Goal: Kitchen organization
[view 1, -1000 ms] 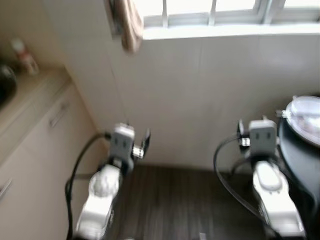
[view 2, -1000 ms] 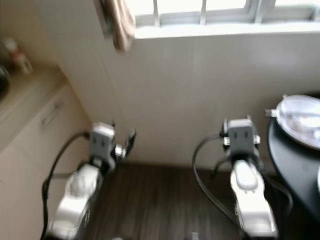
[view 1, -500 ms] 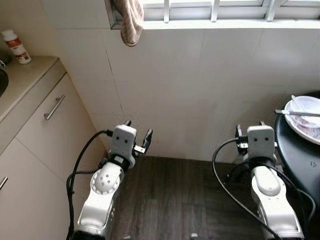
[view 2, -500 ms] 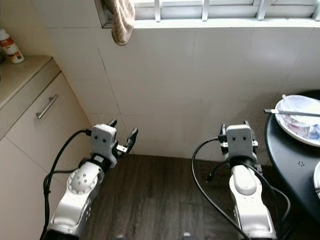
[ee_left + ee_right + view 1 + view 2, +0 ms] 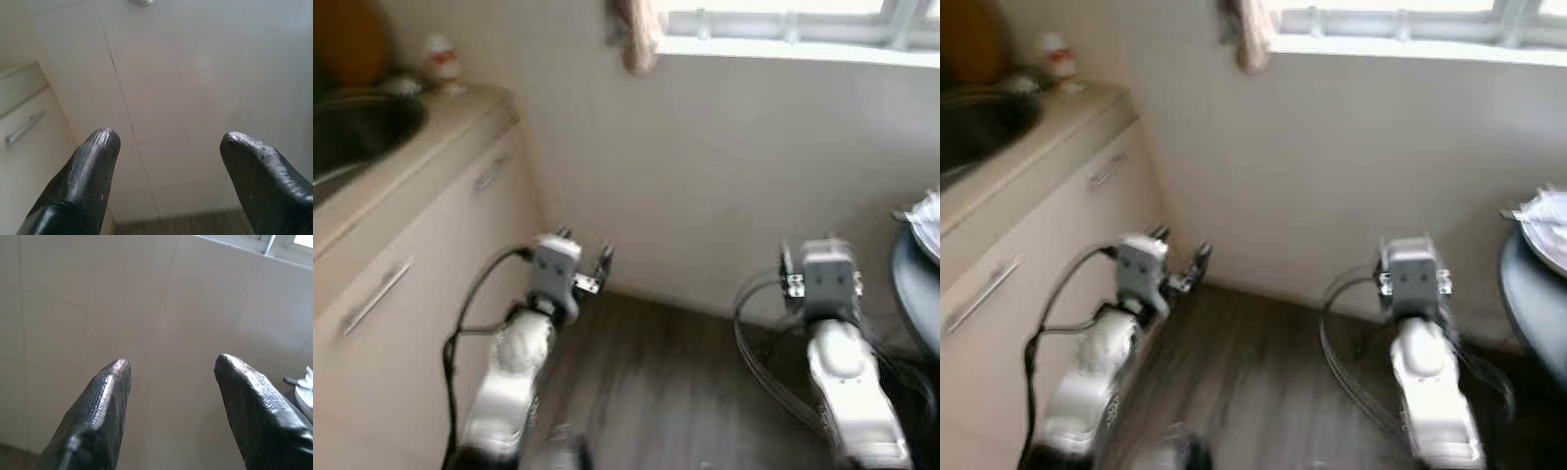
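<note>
No text, label, brand, number or sign can be read anywhere before me. The small bottle [image 5: 440,61] standing at the back of the tabletop [image 5: 421,147] by the sink carries a red band, but the blur of my head cameras leaves any print on it illegible. My wrist cameras face plain pale wall tiles [image 5: 161,98], which bear no lettering.
</note>
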`<state>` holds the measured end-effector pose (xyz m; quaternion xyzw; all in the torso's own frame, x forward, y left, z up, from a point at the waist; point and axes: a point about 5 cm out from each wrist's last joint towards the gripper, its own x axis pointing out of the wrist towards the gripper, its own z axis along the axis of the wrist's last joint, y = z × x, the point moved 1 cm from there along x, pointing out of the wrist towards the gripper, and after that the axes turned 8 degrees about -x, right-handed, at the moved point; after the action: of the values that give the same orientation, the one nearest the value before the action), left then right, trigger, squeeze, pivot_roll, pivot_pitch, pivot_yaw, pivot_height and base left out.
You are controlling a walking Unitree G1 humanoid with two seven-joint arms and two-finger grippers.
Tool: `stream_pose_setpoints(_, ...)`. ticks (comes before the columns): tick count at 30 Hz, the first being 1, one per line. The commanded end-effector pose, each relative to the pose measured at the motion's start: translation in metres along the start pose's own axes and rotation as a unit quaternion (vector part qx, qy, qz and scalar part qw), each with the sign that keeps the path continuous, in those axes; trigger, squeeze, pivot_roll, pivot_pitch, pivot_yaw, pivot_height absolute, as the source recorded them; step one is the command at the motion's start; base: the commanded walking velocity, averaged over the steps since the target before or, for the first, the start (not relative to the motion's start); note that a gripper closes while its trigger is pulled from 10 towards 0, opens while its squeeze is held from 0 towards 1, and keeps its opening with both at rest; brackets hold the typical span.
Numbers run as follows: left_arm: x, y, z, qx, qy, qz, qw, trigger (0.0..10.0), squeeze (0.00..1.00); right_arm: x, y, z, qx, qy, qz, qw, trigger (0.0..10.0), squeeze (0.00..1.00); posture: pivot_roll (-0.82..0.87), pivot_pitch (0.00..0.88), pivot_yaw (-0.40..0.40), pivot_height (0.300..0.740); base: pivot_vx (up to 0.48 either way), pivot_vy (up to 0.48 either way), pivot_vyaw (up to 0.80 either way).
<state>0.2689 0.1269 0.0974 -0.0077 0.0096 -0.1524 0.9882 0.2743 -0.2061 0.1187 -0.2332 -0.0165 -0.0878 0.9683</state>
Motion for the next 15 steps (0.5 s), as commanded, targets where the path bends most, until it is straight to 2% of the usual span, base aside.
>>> stream_pose_setpoints(1,0.0070,0.0011,0.0109,0.010,-0.016,-0.003,1.000,10.0,0.00,0.0002,0.0003,0.0005,-0.002,-0.001,-0.002,1.000,10.0,0.00,-0.13,0.017,0.028,0.740,0.000,0.000,0.00)
stream_pose_setpoints(7,0.0076,0.0010,0.0114,0.011,-0.016,-0.005,1.000,10.0,0.00,0.0003,-0.0001,0.0010,-0.002,-0.002,-0.003,1.000,10.0,0.00,-0.13,0.026,0.030,0.740,0.000,0.000,0.00)
stream_pose_setpoints(15,0.0078,0.0009,0.0113,0.011,-0.015,-0.006,1.000,10.0,0.00,0.0014,-0.0030,0.0027,-0.004,-0.005,-0.009,1.000,10.0,0.00,-0.13,0.032,0.030,0.740,0.000,-0.480,0.00)
